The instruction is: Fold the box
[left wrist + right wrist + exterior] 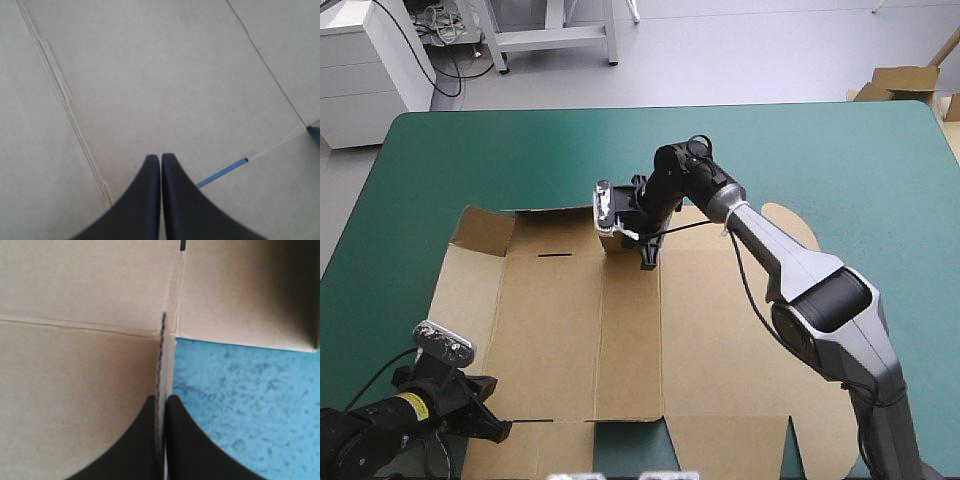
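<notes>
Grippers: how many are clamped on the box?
1: the right gripper pinches a raised flap near the far edge of the box. The left gripper is shut, above the box.

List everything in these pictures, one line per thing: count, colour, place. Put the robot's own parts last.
Cut sheet of brown board, the box: one, brown, spread open across the middle of the table.
Table cover: one, teal-green, under the box and showing all around it.
More board: a few pieces, brown, beyond the table's far right corner.
Left gripper: one, black fingers, shut, over the box's near left part.
Right gripper: one, black fingers, shut on an upright edge of the box at its far side.
</notes>
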You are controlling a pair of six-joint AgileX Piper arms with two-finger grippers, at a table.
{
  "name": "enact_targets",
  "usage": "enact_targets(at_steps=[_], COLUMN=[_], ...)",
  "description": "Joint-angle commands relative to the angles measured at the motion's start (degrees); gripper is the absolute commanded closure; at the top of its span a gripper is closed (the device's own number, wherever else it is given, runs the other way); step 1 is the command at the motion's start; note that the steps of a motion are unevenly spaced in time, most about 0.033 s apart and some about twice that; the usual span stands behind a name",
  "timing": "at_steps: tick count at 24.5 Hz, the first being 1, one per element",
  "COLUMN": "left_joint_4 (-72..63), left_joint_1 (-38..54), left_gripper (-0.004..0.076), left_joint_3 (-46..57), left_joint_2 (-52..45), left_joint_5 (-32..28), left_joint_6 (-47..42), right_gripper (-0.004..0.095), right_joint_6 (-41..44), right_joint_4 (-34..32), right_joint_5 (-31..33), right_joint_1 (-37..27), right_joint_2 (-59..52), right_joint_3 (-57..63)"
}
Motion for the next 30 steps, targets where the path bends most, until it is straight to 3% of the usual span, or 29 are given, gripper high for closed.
enact_targets(at_steps=[1,5,7,16,20,25,30], left_joint_4=[-0.81,-0.81,-0.81,-0.81,-0.81,-0.81,-0.81], left_joint_1=[-0.01,-0.01,-0.01,-0.01,-0.01,-0.01,-0.01], left_gripper=[0.0731,0.0731,0.0731,0.0731,0.0731,0.0731,0.0731], left_joint_3=[-1.40,-1.40,-1.40,-1.40,-1.40,-1.40,-1.40], left_joint_2=[0.34,0.34,0.34,0.34,0.34,0.34,0.34], left_joint_5=[-2.77,-2.77,-2.77,-2.77,-2.77,-2.77,-2.86], left_joint_6=[0.07,0.07,0.07,0.07,0.07,0.07,0.07], right_gripper=[0.0797,0.0557,0.0511,0.0560,0.0560,0.0573,0.0755], right_joint_6=[1.64,3.72,4.51,13.54,21.16,39.85,51.78], right_joint_4=[2.51,0.25,-1.70,-16.43,-19.92,-23.78,-23.03], right_joint_5=[-0.58,-1.34,-1.49,-2.26,-2.26,-0.89,-0.33], right_joint_1=[0.28,0.28,0.28,-4.51,-11.83,-25.75,-36.96], right_joint_2=[-4.00,-4.12,-4.81,-12.25,-18.21,-26.40,-36.78], right_joint_3=[-1.84,-1.84,-1.84,-1.94,-1.94,-1.82,5.87])
